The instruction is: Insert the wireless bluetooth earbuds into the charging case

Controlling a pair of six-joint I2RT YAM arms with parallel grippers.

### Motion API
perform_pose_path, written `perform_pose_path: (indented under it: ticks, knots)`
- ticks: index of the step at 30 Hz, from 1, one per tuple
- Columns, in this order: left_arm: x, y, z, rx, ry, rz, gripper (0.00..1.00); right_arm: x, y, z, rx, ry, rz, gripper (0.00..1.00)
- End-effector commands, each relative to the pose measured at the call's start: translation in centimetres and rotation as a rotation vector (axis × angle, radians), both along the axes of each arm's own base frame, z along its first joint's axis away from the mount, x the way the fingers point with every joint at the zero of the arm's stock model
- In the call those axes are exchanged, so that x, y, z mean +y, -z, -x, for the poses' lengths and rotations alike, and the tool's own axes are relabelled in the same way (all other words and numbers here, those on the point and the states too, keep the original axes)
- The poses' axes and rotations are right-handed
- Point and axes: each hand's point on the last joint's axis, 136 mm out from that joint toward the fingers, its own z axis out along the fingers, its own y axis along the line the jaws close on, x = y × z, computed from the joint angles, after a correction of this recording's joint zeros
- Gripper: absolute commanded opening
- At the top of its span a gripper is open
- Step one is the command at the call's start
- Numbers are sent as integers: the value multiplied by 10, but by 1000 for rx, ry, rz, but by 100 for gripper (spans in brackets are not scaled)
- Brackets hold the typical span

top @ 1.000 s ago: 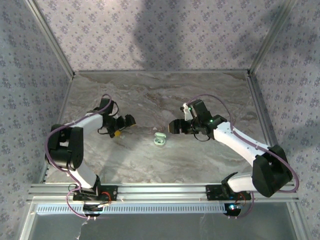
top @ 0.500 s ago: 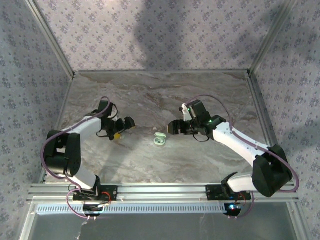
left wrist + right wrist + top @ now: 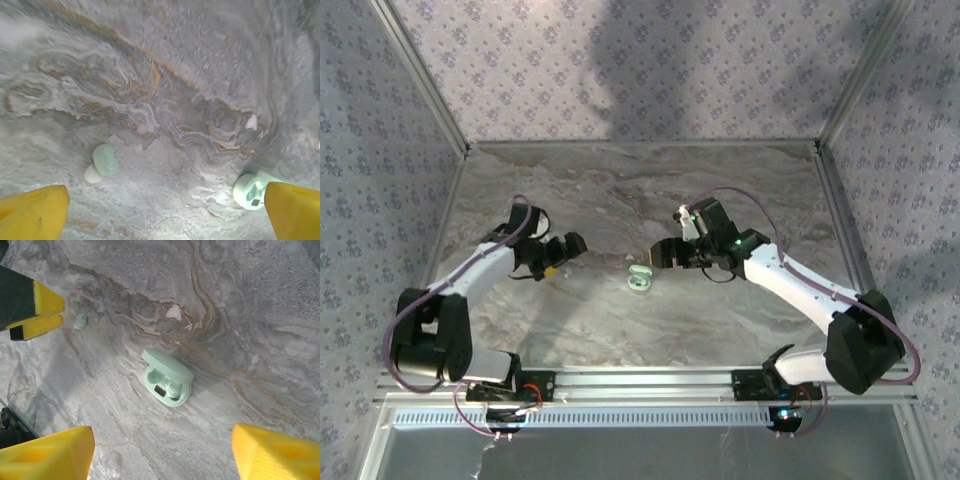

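My left gripper [image 3: 165,207] hangs over the marble table [image 3: 165,75] with its 2 fingers apart and nothing between the pads. 1 mint earbud [image 3: 102,162] lies loose on the stone ahead of them, toward the left pad. My right gripper [image 3: 162,450] is spread wide and empty above the case [image 3: 167,377]. The case sits with its lid open, mid-table between both arms and apart from that earbud.

Left wrist cam: charging case [image 3: 248,191] half hidden behind a left claw [image 3: 165,205] finger [image 3: 295,212]; both fingers cropped at frame bottom. Top cam can't resolve the earbud [image 3: 103,161] ahead of that claw.
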Motion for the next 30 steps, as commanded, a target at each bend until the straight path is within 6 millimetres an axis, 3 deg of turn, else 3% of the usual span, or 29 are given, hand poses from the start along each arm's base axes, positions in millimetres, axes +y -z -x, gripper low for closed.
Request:
perform_pose_path:
  ticks: [1,9,13,17,21,30]
  knots:
    - [17,-17,4,-34,-72,-26,100,22,-24,-6,5,-14,-83,74]
    - [40,-46,36,-137,-202,-12,100,83,-40,-17,38,-64,-126,59]
    - [52,-57,56,-195,-254,-24,100,114,-32,-24,92,-59,-127,52]
    - [58,-65,71,-258,-277,-16,100,149,-17,-27,120,-100,-93,48]
    - [55,-59,81,-263,-261,5,100,175,0,-31,147,-133,-53,42]
    - [52,-53,91,-311,-240,37,100,209,46,-36,231,-155,3,41]
